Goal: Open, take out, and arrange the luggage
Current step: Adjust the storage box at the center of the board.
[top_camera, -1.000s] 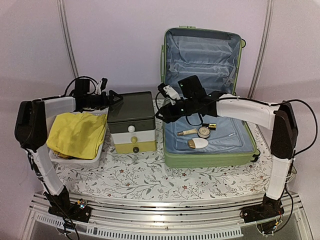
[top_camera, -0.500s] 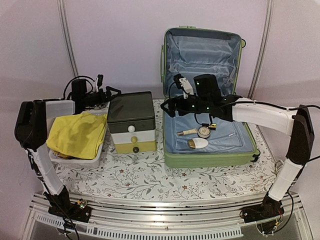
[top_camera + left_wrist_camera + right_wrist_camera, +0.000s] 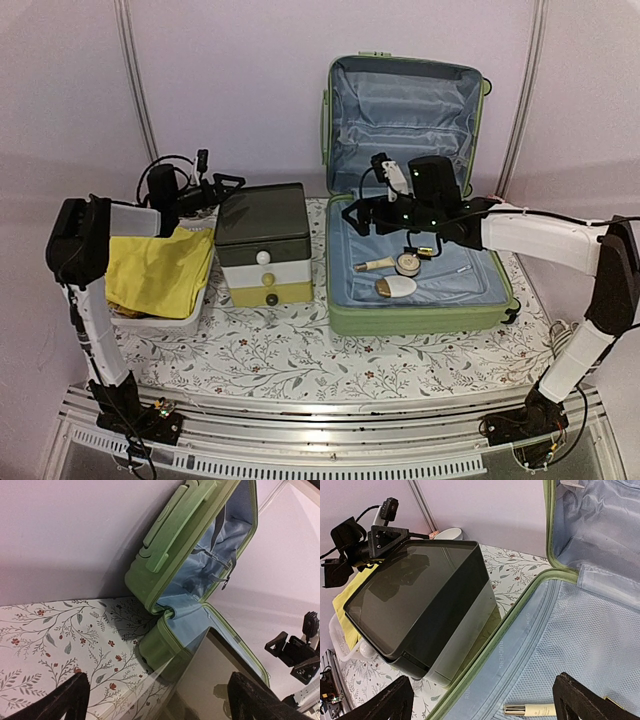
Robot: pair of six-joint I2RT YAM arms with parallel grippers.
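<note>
The luggage (image 3: 420, 318) was laid open at the bench's (image 3: 300, 360) far right, lid upright. Both grippers were spread, nothing held: the right gripper (image 3: 348, 218) over its left rim, the left gripper (image 3: 232, 186) by the drawer box's (image 3: 262, 222) far-left edge.

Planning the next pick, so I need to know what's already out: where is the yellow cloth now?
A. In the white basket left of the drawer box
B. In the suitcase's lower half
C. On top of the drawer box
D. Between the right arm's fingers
A: the yellow cloth lies draped in the white basket, left of the drawer box; no yellow cloth shows in the open light-green suitcase.
</note>
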